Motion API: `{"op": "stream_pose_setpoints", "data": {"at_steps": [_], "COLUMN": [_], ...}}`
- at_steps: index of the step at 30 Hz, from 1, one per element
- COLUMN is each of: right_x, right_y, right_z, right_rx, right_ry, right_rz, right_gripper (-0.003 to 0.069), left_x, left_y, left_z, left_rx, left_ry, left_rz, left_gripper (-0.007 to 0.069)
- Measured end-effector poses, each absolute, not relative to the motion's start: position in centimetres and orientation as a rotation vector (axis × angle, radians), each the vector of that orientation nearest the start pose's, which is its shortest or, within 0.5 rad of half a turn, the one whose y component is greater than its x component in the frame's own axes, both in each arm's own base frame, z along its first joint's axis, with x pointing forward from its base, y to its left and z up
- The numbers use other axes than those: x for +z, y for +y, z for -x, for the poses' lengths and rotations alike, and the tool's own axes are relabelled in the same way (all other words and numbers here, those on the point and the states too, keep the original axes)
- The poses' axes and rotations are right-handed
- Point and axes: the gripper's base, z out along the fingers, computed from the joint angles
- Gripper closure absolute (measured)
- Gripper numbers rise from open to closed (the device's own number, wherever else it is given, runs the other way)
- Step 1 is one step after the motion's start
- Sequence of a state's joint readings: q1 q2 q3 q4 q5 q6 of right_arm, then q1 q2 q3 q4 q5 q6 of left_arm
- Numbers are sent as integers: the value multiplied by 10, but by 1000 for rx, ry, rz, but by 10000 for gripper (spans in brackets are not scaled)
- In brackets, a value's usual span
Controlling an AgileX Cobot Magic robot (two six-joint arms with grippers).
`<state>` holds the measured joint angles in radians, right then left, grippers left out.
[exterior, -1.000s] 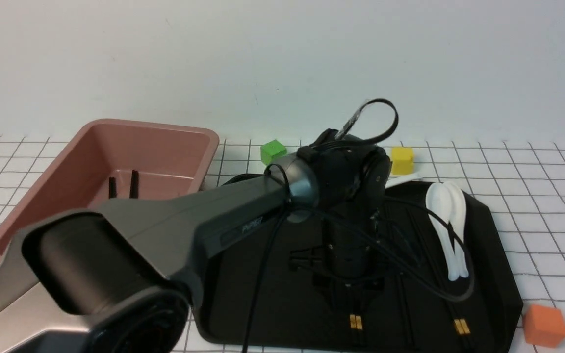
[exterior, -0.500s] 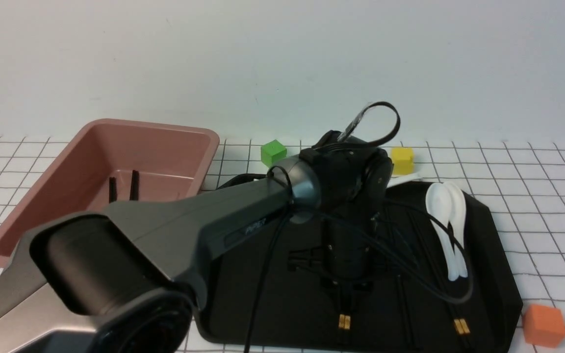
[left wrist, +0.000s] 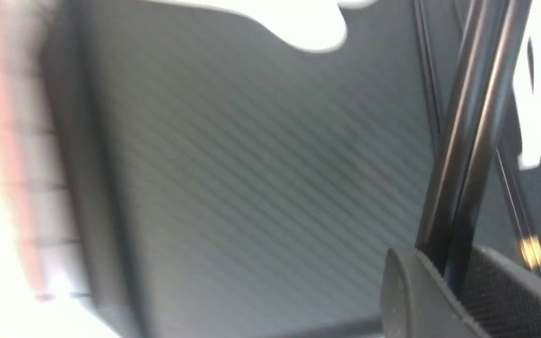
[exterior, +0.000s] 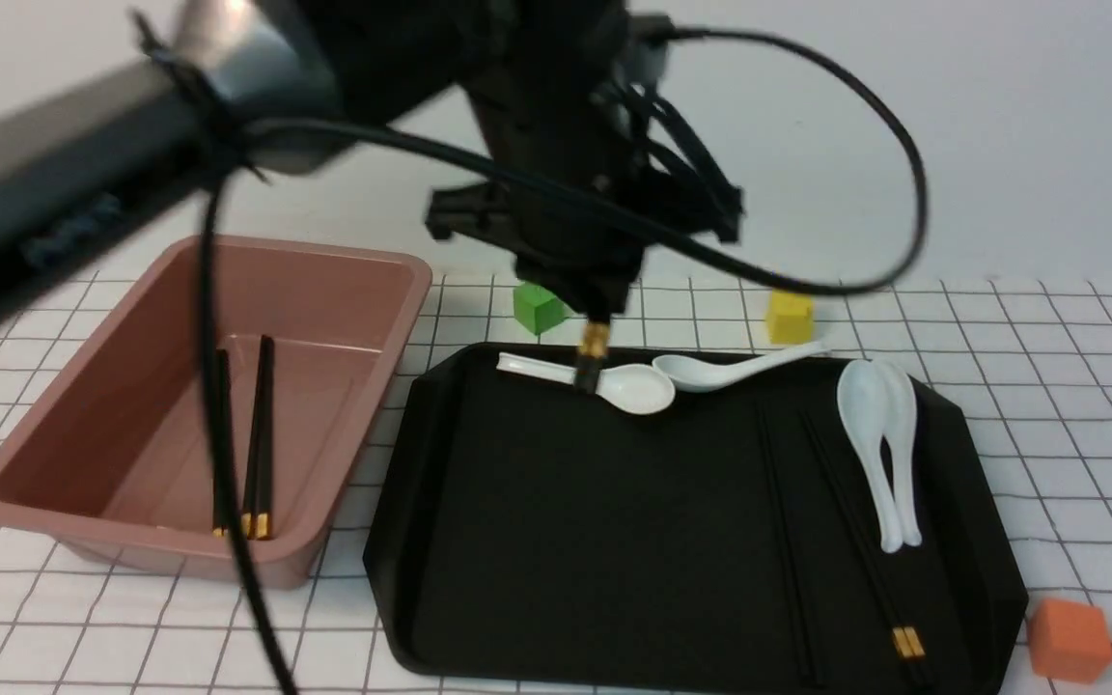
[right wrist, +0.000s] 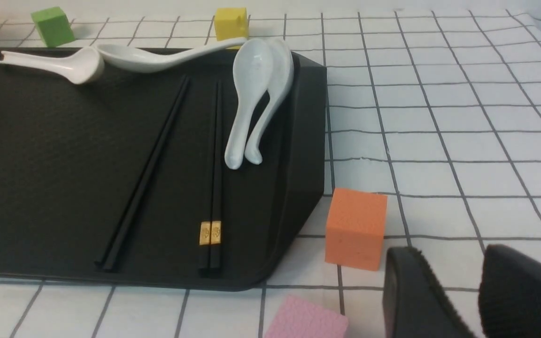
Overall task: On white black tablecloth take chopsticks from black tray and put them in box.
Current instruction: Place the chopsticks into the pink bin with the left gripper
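My left gripper (exterior: pixel 599 307) is raised high above the middle of the black tray (exterior: pixel 566 541). It is shut on a pair of black chopsticks (exterior: pixel 593 352) that hang down, gold band below the jaws. The left wrist view shows the pair (left wrist: pixel 467 141) pinched between the pads. More chopsticks lie on the tray's right part: a pair with gold bands (right wrist: pixel 214 155) and another pair of dark sticks (right wrist: pixel 150 164). The pink-brown box (exterior: pixel 305 249) stands left of the tray and holds at least three chopsticks (exterior: pixel 262 434). My right gripper (right wrist: pixel 458 281) is open and empty over the tablecloth (right wrist: pixel 439 117), beside the tray's near right corner.
White spoons lie on the tray: two along the far edge (exterior: pixel 633 386) (exterior: pixel 730 365), two nested at the right (exterior: pixel 879 444). A green cube (exterior: pixel 537 304) and a yellow cube (exterior: pixel 792 316) sit behind the tray. An orange cube (right wrist: pixel 355 227) and a pink cube (right wrist: pixel 308 321) lie near my right gripper.
My left arm has risen from the tray's front middle, carrying the chopstick pair up and back. The tray's middle and the far spoons are now uncovered.
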<state>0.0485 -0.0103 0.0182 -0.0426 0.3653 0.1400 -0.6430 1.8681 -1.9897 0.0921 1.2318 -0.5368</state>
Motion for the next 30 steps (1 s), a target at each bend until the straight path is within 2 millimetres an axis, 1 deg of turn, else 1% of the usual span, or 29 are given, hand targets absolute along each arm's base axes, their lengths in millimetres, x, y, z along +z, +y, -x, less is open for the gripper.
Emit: {"op": "stream_pose_setpoints", "data": {"at_steps": [1,3,4,5,7,8,9,11,13,14,18,21,22,23,25,26,28,30], "right_x": [175,175,175,175,175,175,175,175,175,175,175,175,175,175,175,175,175,175], "right_y": [1,1,1,1,1,1,1,1,1,1,1,1,1,1,1,1,1,1], "right_z": [-53,-53,-53,-53,-53,-53,-53,-53,-53,-53,-53,-53,-53,-53,-53,-53,-53,-53], "right_rx": [89,89,89,89,89,89,89,89,89,89,89,89,89,89,89,89,89,89], "right_ry": [1857,1857,1857,1857,1857,1857,1857,1857,1857,1857,1857,1857,1857,1857,1857,1857,1857,1857], "right_rz": [-59,-59,-59,-59,-59,-59,-59,-59,-59,-59,-59,-59,-59,-59,-59,-59,-59,-59], "right_gripper": [419,419,419,419,419,419,419,419,419,419,419,419,419,419,419,419,419,419], "left_x": [383,384,379,372,353,343,327,306,287,274,250,233,231,225,223,224,231,246], "left_y": [-219,-184,-157,-146,-115,-105,-92,-81,-73,-70,-71,-72,-73,-73,-73,-73,-72,-71], "left_z": [-333,-338,-342,-344,-350,-352,-356,-363,-371,-377,-390,-397,-397,-399,-399,-399,-396,-391], "left_rx": [-294,-261,-226,-199,-134,-110,-81,-67,-62,-59,-42,-30,-27,-20,-14,-14,-18,-28], "left_ry": [2609,2626,2647,2672,2729,2753,2784,2798,2798,2802,2805,2825,2830,2840,2850,2850,2841,2816], "left_rz": [-101,0,86,122,237,275,325,371,402,413,402,396,397,396,397,397,390,373], "left_gripper": [506,506,506,506,506,506,506,506,506,506,505,468,461,424,381,375,361,370]}}
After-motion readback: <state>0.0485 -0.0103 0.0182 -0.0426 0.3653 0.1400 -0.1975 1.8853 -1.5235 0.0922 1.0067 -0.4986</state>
